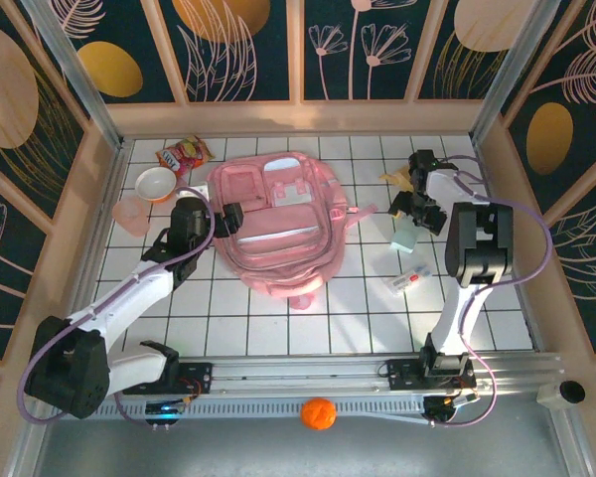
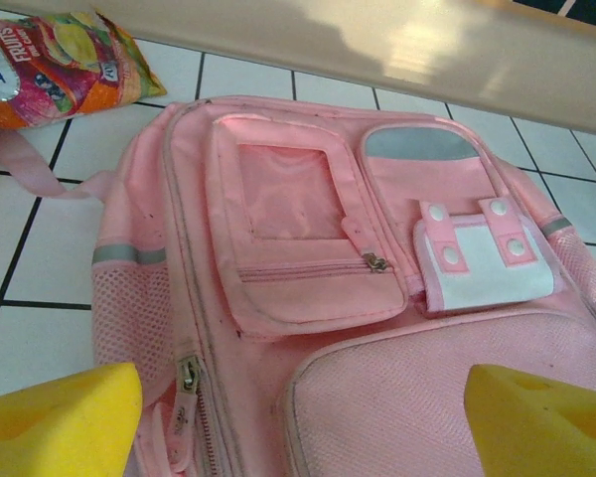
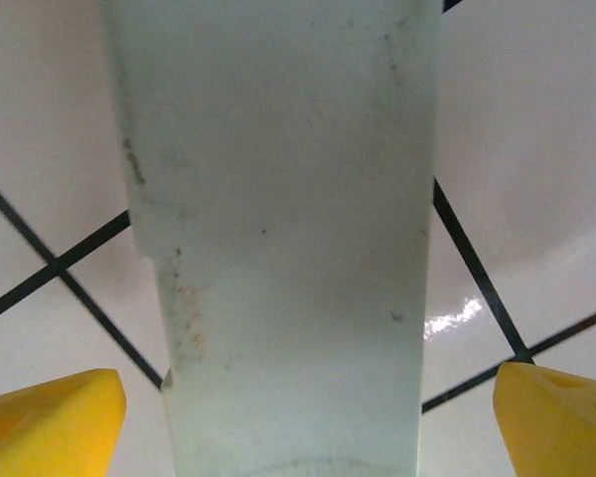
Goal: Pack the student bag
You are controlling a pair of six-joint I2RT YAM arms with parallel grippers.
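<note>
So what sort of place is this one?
Probably a staged robot test cell: white tiled tabletop, leaf-patterned wall panels boxing it in, and an aluminium rail along the near edge.

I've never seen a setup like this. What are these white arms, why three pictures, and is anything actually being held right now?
These are two robot arms, a left arm and a right arm, bolted at the near edge of a white tiled table. The wide picture looks down from above and behind them. The other two come from a camera on each wrist; the yellow tips in their bottom corners are that arm's own fingers. In the middle lies a large light-pink fabric backpack, pockets up. The left tool hovers open over it, holding nothing. The right tool stands open on either side of a pale mint-green flat block, not gripping it. Also on the tiles: a colourful snack packet, an orange-and-white bowl and a pink see-through cup.
</note>
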